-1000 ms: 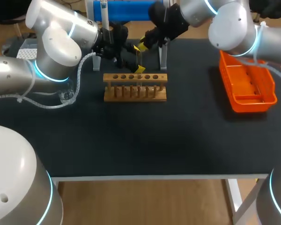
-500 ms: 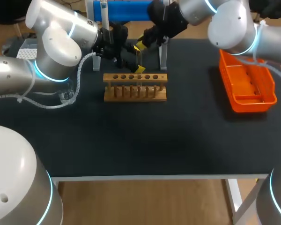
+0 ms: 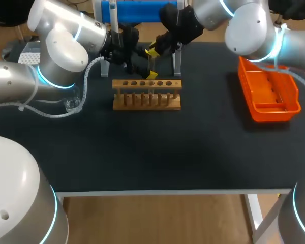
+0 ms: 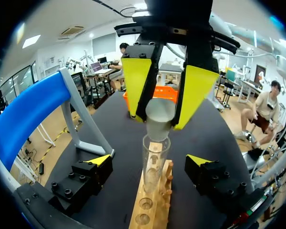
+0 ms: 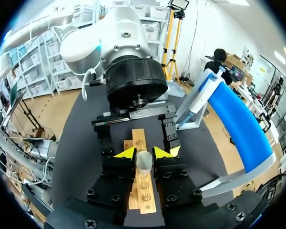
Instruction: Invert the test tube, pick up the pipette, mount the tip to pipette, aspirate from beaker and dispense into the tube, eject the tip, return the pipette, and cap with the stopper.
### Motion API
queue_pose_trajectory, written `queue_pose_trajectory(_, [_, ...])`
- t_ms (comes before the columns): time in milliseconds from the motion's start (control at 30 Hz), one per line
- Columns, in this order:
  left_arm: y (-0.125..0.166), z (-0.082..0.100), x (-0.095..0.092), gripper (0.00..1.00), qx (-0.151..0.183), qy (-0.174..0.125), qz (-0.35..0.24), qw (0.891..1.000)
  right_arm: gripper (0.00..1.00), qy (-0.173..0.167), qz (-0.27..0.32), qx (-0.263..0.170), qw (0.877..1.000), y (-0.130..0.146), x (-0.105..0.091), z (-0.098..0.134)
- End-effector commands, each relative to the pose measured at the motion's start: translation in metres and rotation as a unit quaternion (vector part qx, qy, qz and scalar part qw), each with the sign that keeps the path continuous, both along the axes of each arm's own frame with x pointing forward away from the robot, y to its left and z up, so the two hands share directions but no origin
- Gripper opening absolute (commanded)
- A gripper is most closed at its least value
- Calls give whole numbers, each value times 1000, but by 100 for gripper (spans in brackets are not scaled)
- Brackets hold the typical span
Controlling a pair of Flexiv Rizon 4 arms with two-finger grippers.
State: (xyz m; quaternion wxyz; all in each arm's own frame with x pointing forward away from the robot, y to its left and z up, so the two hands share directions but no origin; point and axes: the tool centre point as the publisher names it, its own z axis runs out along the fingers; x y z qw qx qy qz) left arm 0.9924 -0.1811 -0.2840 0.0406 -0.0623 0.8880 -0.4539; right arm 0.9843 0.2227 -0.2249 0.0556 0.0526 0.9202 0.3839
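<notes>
A clear test tube (image 4: 154, 160) stands upright in the wooden rack (image 3: 146, 95). My left gripper (image 4: 148, 161) is open, one yellow tip on each side of the tube and neither touching it. My right gripper (image 5: 143, 153) comes from above and is shut on a grey stopper (image 4: 159, 116), whose narrow end is at the tube's mouth. In the head view both grippers meet over the rack's far side, the right gripper (image 3: 151, 51) just above the tube (image 3: 151, 66). The pipette (image 3: 113, 12) hangs on the blue stand (image 3: 142, 10) behind.
An orange tray (image 3: 268, 91) lies at the right of the table. A glass beaker (image 3: 72, 104) sits at the left beside my left arm. The stand's legs (image 3: 177, 62) are close behind the rack.
My right arm has edged slightly to the left with the stopper still in its fingers. The left arm and the tube have kept still.
</notes>
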Motion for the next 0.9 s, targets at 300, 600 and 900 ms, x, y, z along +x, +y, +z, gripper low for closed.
queue_pose_trajectory(300, [0,0,0,100,1,0,1,1000,0,-1,1,7,1000,5,2,12])
queue_pose_trajectory(600, [0,0,0,100,1,0,1,1000,0,2,3,9,1000,7,0,8])
queue_pose_trajectory(900, [0,0,0,100,1,0,1,1000,0,8,3,1,1000,5,-4,-4])
